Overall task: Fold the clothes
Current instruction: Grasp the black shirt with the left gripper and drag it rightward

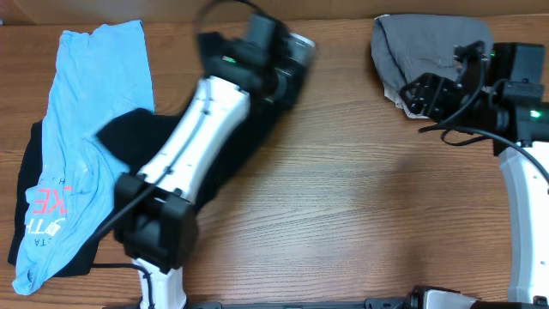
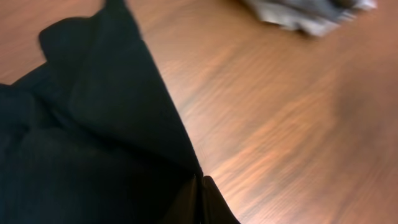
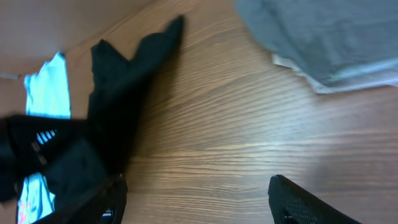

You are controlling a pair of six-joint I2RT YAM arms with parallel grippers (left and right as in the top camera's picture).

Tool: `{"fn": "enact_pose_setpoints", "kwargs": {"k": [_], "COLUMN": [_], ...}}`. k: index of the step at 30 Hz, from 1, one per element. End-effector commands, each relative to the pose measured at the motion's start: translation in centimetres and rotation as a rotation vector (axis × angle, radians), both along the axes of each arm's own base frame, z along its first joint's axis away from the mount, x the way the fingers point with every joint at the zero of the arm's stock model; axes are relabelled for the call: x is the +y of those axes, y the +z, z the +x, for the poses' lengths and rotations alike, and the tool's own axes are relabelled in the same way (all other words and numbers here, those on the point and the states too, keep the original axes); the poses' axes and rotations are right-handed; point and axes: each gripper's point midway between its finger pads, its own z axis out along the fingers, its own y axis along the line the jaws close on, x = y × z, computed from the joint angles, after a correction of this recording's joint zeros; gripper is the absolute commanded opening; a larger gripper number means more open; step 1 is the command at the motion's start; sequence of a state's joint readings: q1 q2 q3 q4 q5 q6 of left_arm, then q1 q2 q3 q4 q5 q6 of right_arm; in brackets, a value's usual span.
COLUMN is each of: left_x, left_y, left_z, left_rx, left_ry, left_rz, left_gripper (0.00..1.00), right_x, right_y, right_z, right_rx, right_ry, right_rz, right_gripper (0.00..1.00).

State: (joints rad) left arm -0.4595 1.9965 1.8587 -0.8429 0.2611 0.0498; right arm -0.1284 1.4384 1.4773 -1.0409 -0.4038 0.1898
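Black cloth (image 2: 93, 137) runs from our left gripper (image 2: 200, 190) toward the blue shirt (image 1: 94, 103), jaws pinching its corner; our right gripper (image 3: 196, 199) gapes wide, well apart.

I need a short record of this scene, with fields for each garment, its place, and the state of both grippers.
table: brown wood
light blue shirt: left side, spread out, printed letters visible
black garment: partly over the light blue shirt, stretched toward the centre
grey garment: far side, right, compact heap
left gripper: shut on the black garment
right gripper: open, holds nothing, near the grey garment
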Motion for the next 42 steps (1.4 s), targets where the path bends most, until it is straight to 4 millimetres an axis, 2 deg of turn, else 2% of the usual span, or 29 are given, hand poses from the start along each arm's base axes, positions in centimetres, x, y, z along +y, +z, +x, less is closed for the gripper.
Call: {"fn": "enact_pose_setpoints", "kwargs": {"k": [1,2,3,4,6,7,10,13,15,16,17,18,21,24,27,35,36,39,42], "left_x": [-3.4,-3.6,-3.8,-3.7,-2.8,-2.0,1.4,5.8,8.4,10.0,10.6,11.9,14.7,16.5,17.2,16.6,16.6,16.4,15.4], "left_y": [-0.2,0.2,0.8,1.6,3.4,4.4,7.4,8.4,7.7,6.8,6.4,5.5,3.1,0.5,-2.2,-9.6,-11.1,-13.3,-14.6], "left_z": [-0.7,-0.5,-0.3,0.1,0.9,1.3,2.3,2.9,3.0,3.0,2.9,2.7,2.2,2.0,1.7,1.8,1.8,1.8,1.6], "left_rx": [-0.031,-0.048,-0.064,-0.081,-0.102,-0.109,-0.108,-0.077,-0.047,-0.01,0.004,0.044,0.14,0.23,0.307,0.439,0.469,0.505,0.539], "left_ry": [-0.041,-0.041,-0.042,-0.036,-0.014,0.001,0.068,0.145,0.171,0.19,0.196,0.211,0.238,0.261,0.249,0.165,0.163,0.158,0.138], "left_rz": [-0.004,-0.009,-0.018,-0.028,-0.038,-0.041,-0.036,-0.014,0.019,0.042,0.05,0.069,0.111,0.138,0.166,0.224,0.231,0.231,0.191], "left_gripper": [0.2,0.3,0.45,0.64,0.85,0.92,0.98,1.0,1.0,0.99,0.98,0.98,0.96,0.94,0.88,0.79,0.76,0.72,0.66], "right_x": [-1.4,-1.6,-1.7,-1.8,-1.8,-1.8,-1.7,-1.3,-0.9,-0.5,-0.3,0.1,0.7,1.0,1.0,0.9,0.9,0.9,0.9], "right_y": [0.7,0.7,0.6,0.6,0.5,0.5,0.4,0.2,0.1,-0.1,-0.1,-0.2,-0.3,-0.2,-0.3,-1.6,-1.9,-2.3,-2.5], "right_z": [0.1,0.0,0.0,-0.1,-0.1,-0.2,-0.3,-0.6,-0.8,-1.0,-1.1,-1.2,-1.3,-1.3,-1.3,-1.0,-0.9,-0.7,-0.6], "right_rx": [-0.005,-0.001,0.001,0.004,0.006,0.007,0.013,0.029,0.04,0.047,0.047,0.048,0.054,0.053,0.054,0.091,0.101,0.113,0.118], "right_ry": [-0.051,-0.057,-0.06,-0.063,-0.06,-0.06,-0.056,-0.047,-0.036,-0.023,-0.011,0.007,0.027,0.034,0.034,0.049,0.049,0.049,0.048], "right_rz": [0.012,0.013,0.013,0.013,0.012,0.011,0.011,0.012,0.014,0.012,0.008,0.001,-0.003,-0.003,-0.003,-0.007,-0.006,-0.004,-0.004], "right_gripper": [0.76,0.77,0.76,0.77,0.77,0.77,0.77,0.77,0.77,0.78,0.78,0.81,0.82,0.82,0.82,0.82,0.82,0.82,0.83]}}
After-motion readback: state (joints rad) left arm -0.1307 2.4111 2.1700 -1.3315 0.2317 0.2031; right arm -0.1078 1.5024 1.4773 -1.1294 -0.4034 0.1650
